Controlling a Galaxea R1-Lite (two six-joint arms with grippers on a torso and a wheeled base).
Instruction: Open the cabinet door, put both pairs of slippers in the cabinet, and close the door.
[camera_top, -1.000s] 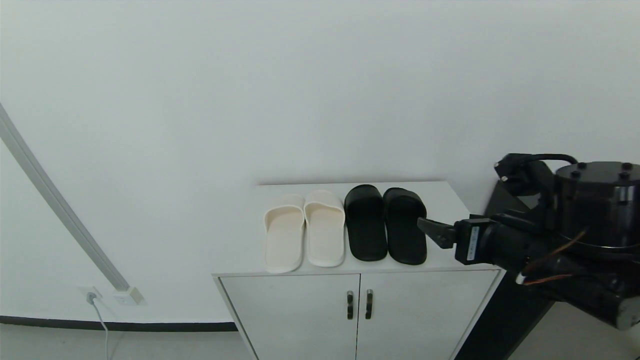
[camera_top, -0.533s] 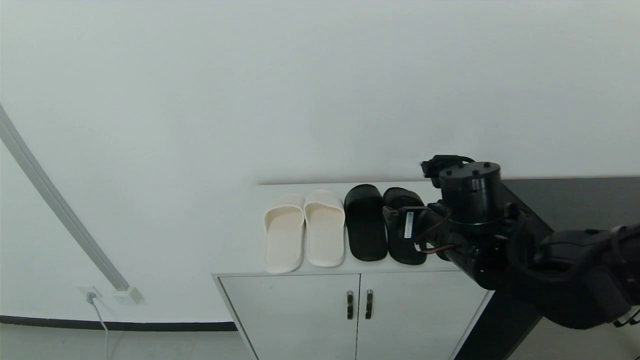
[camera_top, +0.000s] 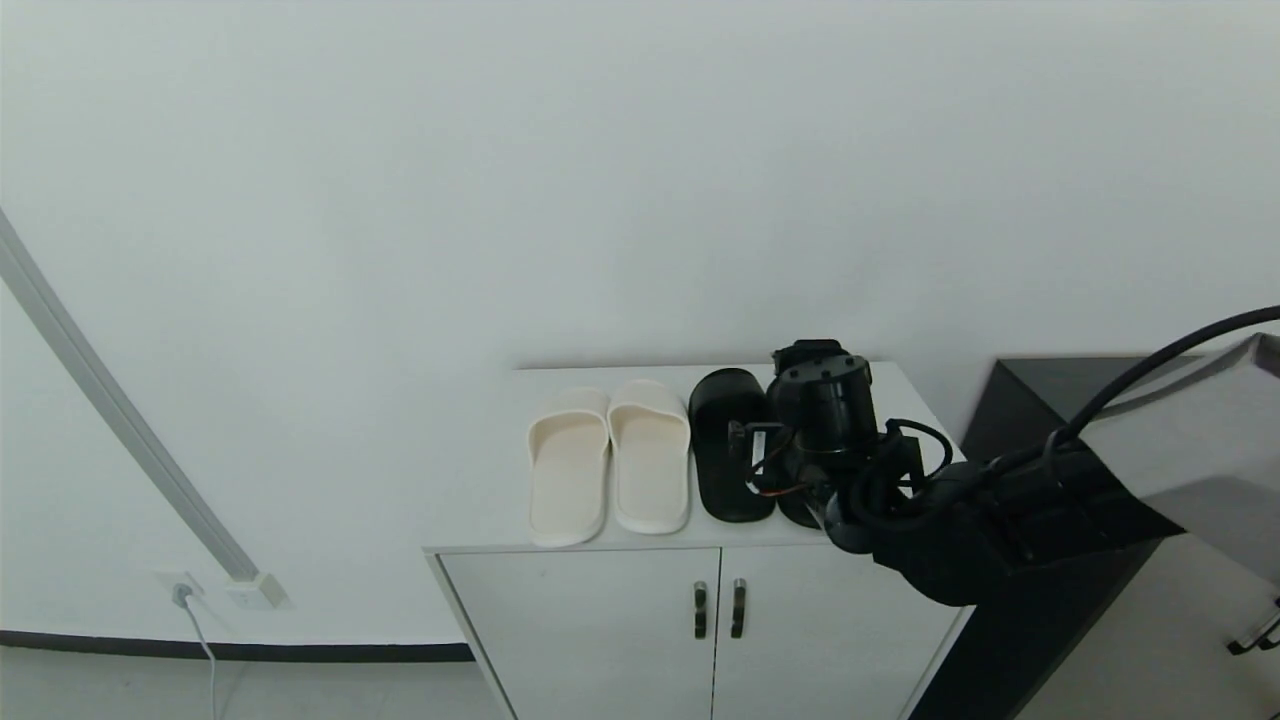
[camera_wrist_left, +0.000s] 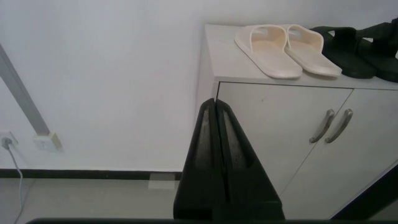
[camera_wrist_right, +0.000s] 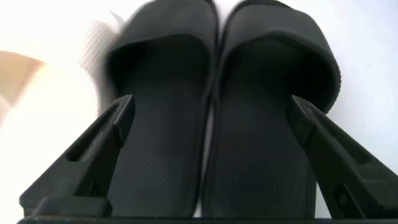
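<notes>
A white cabinet (camera_top: 590, 640) stands against the wall with both doors shut and two dark handles (camera_top: 718, 609) at its middle. On its top lie a pair of white slippers (camera_top: 610, 465) and a pair of black slippers (camera_top: 730, 445), side by side. My right arm's wrist (camera_top: 822, 425) is over the right black slipper and hides most of it. In the right wrist view my right gripper (camera_wrist_right: 208, 158) is open wide, its fingers straddling the black slippers (camera_wrist_right: 261, 118) from the heel end. My left gripper (camera_wrist_left: 216, 112) is shut and empty, low, left of the cabinet (camera_wrist_left: 273, 118).
A dark piece of furniture (camera_top: 1040, 385) stands close against the cabinet's right side. A grey cable duct (camera_top: 100, 400) runs down the wall to a socket with a cable (camera_top: 182, 592) at the lower left. Bare floor lies left of the cabinet.
My right arm has swung left from the cabinet's right edge to above the black slippers, now covering the right one. Slippers and doors have not moved.
</notes>
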